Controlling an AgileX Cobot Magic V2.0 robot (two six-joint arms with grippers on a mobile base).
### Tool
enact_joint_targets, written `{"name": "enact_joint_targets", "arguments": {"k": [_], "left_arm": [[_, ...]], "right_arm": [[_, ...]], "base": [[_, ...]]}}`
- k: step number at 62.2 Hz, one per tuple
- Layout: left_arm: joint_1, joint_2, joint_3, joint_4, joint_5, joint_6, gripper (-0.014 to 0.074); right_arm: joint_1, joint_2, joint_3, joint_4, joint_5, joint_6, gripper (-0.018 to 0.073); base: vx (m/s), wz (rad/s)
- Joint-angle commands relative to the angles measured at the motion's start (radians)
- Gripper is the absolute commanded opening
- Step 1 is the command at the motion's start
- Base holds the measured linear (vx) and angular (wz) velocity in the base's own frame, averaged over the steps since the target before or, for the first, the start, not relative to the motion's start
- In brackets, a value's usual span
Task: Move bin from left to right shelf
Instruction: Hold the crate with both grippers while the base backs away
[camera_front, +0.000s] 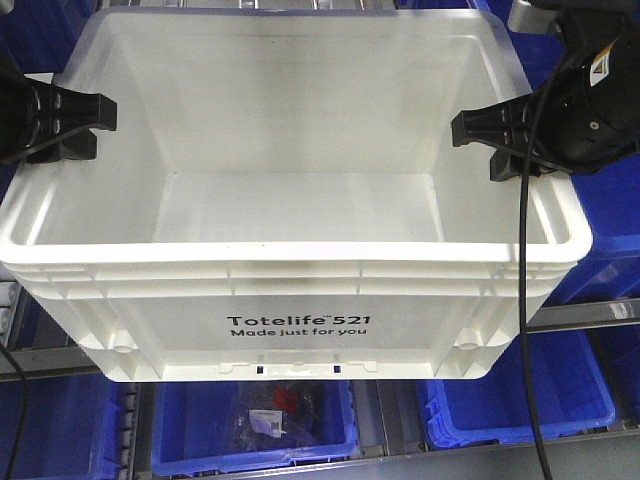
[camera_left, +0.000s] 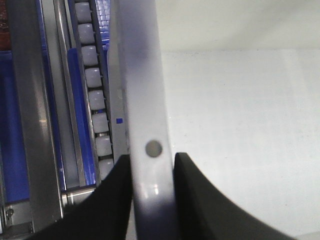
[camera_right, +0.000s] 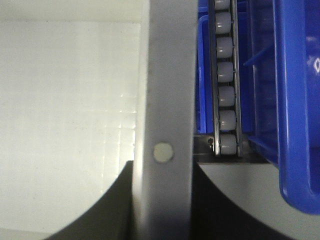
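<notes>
white bin (camera_front: 300, 300) gripped at both side rims
front: bin centred, blue bins (camera_front: 250, 420) at 6 o'clock; left tool (camera_front: 75, 125) at 9, right tool (camera_front: 490, 135) at 3. wrists: each tool pinches the rim (camera_left: 140, 75). empty, likely light, stiff, slick; hold the rims.

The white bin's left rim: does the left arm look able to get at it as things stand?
Yes, it seems: the left fingers sit astride the rim, one inside the bin, one outside, with nothing between.
</notes>
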Motion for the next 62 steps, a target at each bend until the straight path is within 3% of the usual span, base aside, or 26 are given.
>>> {"name": "enact_joint_targets", "arguments": {"k": [1,62], "left_arm": [[-0.003,-0.043,-0.036,0.031,-0.091,0.017,0.0152],[-0.003,-0.043,-0.036,0.031,-0.091,0.017,0.0152]], "right_arm": [[-0.008,-0.053,-0.037,-0.047,-0.095,0.0,0.0029],[-0.008,-0.053,-0.037,-0.047,-0.095,0.0,0.0029]], "base": [[-0.08,-0.03],[-0.11,-0.06]]}}
